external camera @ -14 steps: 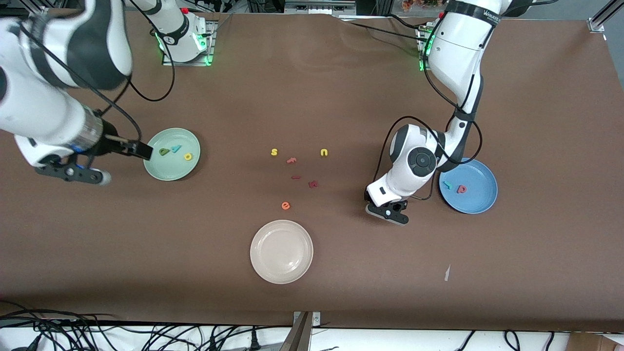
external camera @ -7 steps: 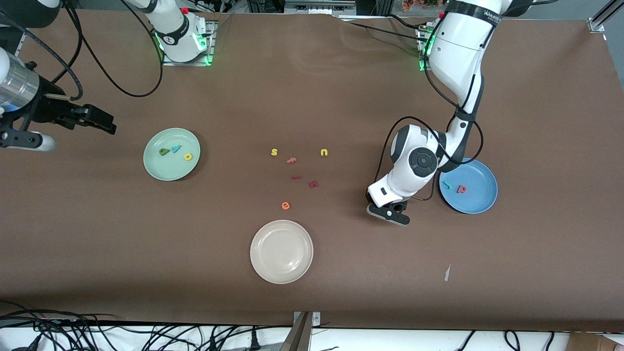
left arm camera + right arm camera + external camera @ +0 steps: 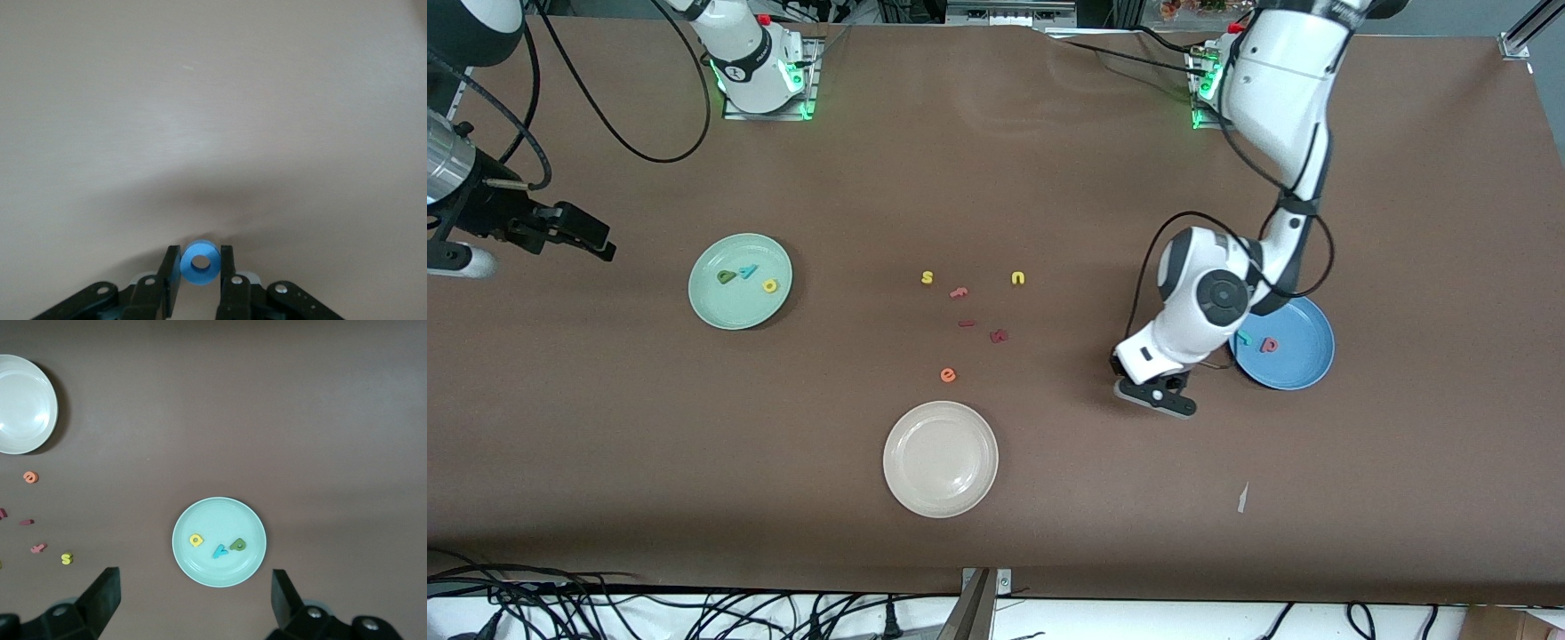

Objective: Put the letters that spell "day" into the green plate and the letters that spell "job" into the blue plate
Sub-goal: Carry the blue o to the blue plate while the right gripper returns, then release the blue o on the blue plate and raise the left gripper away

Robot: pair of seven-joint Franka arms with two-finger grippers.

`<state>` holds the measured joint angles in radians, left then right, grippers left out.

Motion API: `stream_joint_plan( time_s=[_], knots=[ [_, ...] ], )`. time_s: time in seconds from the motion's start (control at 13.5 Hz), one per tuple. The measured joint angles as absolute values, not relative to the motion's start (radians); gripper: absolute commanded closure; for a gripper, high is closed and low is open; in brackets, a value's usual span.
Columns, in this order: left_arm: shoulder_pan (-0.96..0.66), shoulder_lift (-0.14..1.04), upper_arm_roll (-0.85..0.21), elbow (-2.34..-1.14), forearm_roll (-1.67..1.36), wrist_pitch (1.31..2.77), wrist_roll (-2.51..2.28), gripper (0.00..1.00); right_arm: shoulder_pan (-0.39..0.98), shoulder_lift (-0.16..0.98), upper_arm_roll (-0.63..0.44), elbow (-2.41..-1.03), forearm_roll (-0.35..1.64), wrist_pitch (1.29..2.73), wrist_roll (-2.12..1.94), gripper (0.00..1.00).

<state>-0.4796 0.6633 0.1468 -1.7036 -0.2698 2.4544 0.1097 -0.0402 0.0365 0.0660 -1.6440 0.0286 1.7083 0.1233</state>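
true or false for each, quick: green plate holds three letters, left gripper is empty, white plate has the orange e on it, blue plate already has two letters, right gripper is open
1. The green plate holds three letters. True: the "a", "y" and "d".
2. The left gripper is empty. False: it is shut on the blue "o", beside the blue plate.
3. The white plate has the orange "e" on it. False: the "e" lies on the table, the plate holds nothing.
4. The blue plate has two letters. True: the "j" and "b".
5. The right gripper is open. True, up over the table near the green plate.
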Motion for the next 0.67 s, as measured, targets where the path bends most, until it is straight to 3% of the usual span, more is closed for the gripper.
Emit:
stream_joint_plan(
  time_s=[0.22, 0.52, 0.59, 0.67],
  knots=[
    [-0.383, 0.539, 0.148, -1.769, -0.192, 2.373, 0.13, 0.85, -0.042, 0.006, 0.066, -1.666, 0.029, 1.708, 0.118, 0.0],
    [-0.237, 0.365, 0.136, -1.972, -0.161, 2.367, 0.3, 0.82, -0.041, 0.001, 0.065, -1.675, 0.029, 1.708, 0.118, 0.0],
    [-0.206, 0.332, 0.135, -2.017, -0.147, 2.367, 0.338, 0.77, -0.04, 0.001, 0.063, -1.677, 0.029, 1.709, 0.118, 0.0],
    [-0.179, 0.307, 0.134, -2.054, -0.13, 2.367, 0.363, 0.57, -0.038, 0.001, 0.058, -1.678, 0.029, 1.709, 0.117, 0.0]
  ],
)
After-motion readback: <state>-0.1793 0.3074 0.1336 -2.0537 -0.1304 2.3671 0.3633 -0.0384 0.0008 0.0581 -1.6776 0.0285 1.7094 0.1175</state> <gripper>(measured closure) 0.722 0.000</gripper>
